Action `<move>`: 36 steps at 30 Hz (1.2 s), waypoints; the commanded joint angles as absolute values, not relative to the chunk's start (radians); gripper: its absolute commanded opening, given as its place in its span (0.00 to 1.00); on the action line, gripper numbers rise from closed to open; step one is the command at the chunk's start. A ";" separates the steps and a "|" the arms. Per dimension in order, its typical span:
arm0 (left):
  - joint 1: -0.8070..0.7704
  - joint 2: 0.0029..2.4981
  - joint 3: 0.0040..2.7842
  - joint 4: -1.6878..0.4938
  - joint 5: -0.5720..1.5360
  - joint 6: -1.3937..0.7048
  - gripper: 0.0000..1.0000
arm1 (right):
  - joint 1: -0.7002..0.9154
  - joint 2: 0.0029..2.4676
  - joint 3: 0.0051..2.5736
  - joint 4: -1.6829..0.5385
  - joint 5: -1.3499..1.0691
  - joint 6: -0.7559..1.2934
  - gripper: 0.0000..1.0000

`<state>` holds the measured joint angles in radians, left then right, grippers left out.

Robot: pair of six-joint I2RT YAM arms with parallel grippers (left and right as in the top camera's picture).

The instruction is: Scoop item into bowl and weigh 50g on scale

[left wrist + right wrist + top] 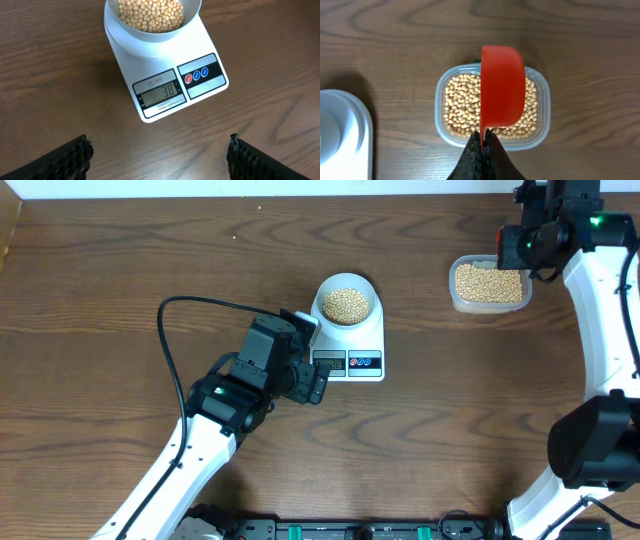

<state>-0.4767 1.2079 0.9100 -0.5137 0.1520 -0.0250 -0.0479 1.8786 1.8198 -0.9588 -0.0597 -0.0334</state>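
Beans (346, 304) are held in bowl (155, 39) on scale (165, 65); 38 is shown on display (161, 92), short of 50. Refill step is judged in hand: red scoop (502, 85) is clamped by right gripper (484, 145) above tub (542, 100). A partial scoop is needed next. Left gripper (159, 147) is spread, empty.

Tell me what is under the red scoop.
Directly below the red scoop is the clear tub, with beans showing on both sides of the scoop. The scoop hides the tub's middle strip, and it does not touch the beans.
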 commanded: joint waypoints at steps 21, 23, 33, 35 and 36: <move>-0.472 1.201 0.911 -0.514 0.157 -0.015 0.88 | -0.097 2.015 1.798 -0.901 -0.062 -0.056 0.01; -0.472 1.201 0.911 -0.514 0.157 -0.015 0.88 | -0.104 2.016 1.797 -0.900 -0.063 -0.056 0.01; -0.472 1.201 0.911 -0.514 0.157 -0.015 0.88 | -0.107 2.016 1.784 -0.890 -0.063 -0.057 0.01; -0.472 1.201 0.911 -0.514 0.157 -0.015 0.88 | -0.107 2.016 1.784 -0.889 -0.064 -0.052 0.01; -0.472 1.201 0.911 -0.514 0.157 -0.015 0.88 | -0.107 2.016 1.784 -0.889 -0.070 -0.049 0.01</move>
<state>-0.4767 1.2079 0.9100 -0.5137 0.1520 -0.0250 -0.1043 2.0056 1.7901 -0.8928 -0.0570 -0.0479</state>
